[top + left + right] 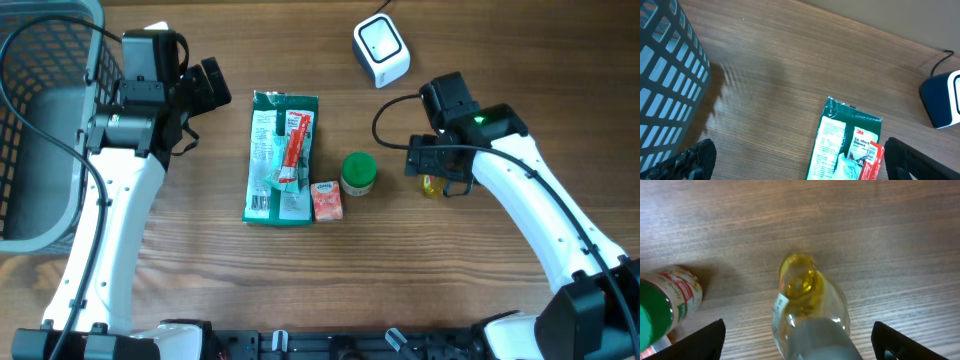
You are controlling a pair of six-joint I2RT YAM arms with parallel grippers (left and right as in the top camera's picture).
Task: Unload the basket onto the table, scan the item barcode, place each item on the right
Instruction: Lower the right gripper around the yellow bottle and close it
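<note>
Bottle [807,287] sits between the spread fingers of your right gripper [799,327], not yet gripped, just right of the jar [358,172]. Close off-centre and its rounded side may squirt out or knock the jar. The scanner [381,50] is well apart, so a loose hold could drop it. Your left gripper [214,88] hangs open.

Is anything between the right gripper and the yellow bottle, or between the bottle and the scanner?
Nothing visible. The right gripper has its jaws open astride the small clear bottle of yellow liquid. The green-lidded jar stands aside, and the wooden table toward the white cube-shaped scanner looks bare.
</note>
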